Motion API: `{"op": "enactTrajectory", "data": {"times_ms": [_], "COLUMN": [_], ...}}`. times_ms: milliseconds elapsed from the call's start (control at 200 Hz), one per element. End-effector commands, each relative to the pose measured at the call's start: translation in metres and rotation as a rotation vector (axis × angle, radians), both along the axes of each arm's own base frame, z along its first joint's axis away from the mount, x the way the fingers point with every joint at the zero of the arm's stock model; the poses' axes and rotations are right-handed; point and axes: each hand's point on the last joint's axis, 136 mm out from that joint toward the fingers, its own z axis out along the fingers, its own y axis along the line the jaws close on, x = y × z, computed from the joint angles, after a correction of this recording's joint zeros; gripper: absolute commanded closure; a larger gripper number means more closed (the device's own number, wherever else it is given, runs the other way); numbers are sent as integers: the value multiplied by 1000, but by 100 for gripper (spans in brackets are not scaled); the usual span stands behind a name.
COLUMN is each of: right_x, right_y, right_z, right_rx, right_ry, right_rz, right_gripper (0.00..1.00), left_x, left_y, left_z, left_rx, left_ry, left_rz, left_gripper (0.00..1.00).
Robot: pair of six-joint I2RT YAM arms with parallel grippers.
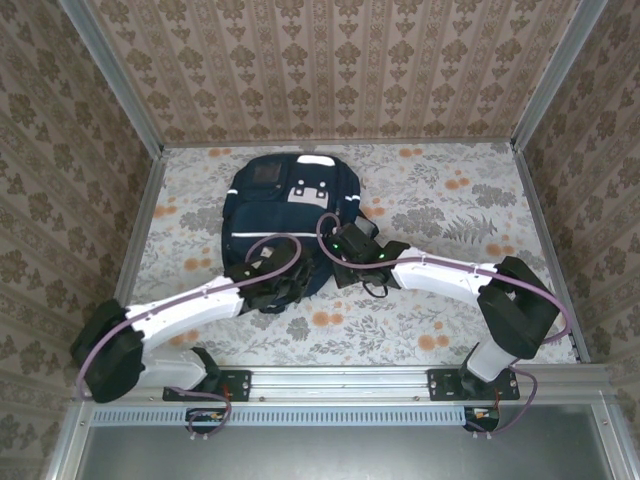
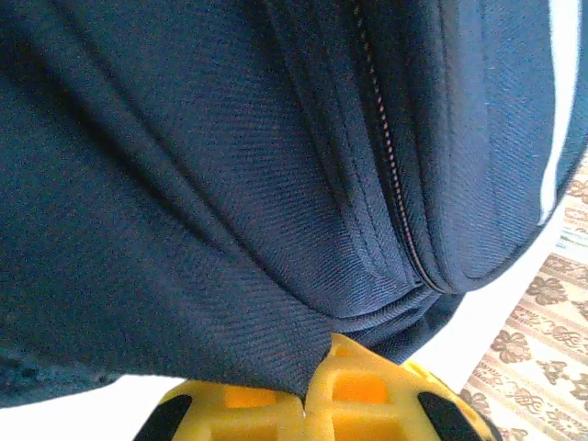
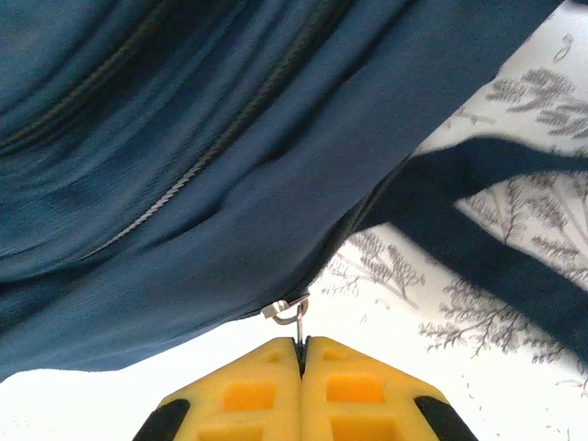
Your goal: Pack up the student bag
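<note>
From above, the student bag [image 1: 290,205], a large navy-blue fabric backpack with a thin white stripe, lies flat toward the far middle of the floral-patterned tabletop [image 1: 450,200], white patches at its far end. The left tool [image 1: 275,283] meets its near-left edge and the right tool [image 1: 347,255] its near-right side. No opening shows from here, so what the bag holds cannot be told. In the left wrist view, the left tool [image 2: 306,390] has its yellow fingers pressed together on a peaked fold of the bag's cloth, below a dark zipper [image 2: 390,156] whose visible stretch is closed. That fold is a shallow purchase: if it slides out, I judge the bag would drag across the tabletop instead of bracing against the other arm. In the right wrist view, the right tool [image 3: 300,342] is pressed together, pinching the small silver metal zipper pull [image 3: 290,310] by its thin tab, at the bag's edge. Such a narrow grip could slip under a sideways tug, and slack cloth bunched near the slider might jam the teeth. A dark fabric strap [image 3: 478,239] lies across the tabletop just beside it and could snag the fingers. The compartment's inside is hidden.
</note>
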Motion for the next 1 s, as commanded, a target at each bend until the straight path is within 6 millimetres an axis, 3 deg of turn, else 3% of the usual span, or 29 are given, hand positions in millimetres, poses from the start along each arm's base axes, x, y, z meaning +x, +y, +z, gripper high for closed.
{"op": "enactTrajectory", "data": {"times_ms": [0, 155, 390, 565, 670, 805, 885, 1000], "right_x": [22, 52, 106, 124, 126, 122, 118, 109], "right_y": [-38, -57, -88, -102, -103, -103, -106, -117], "right_z": [-6, -5, -10, -7, -4, 13, 28, 50], "right_rx": [-98, -116, -172, -177, -172, -135, -114, -91], "right_ry": [-36, -65, -73, -74, -69, -93, -117, -149], "right_rz": [-116, -194, -311, -357, -355, -354, -361, -380], "right_gripper": [100, 100, 100, 100, 100, 100, 88, 61], "left_x": [-13, -20, -24, -24, -18, -9, -4, -2], "left_y": [50, 65, 71, 63, 48, 10, -12, -38], "left_z": [-5, 8, 21, 21, 26, 33, 38, 34], "left_rx": [129, 116, 119, 98, 73, 48, 40, 55], "left_ry": [2, -34, -58, -57, -74, -77, -73, -45], "left_rz": [75, 70, 45, 7, -35, -148, -206, -281], "left_gripper": [100, 100, 100, 100, 100, 100, 100, 100]}}
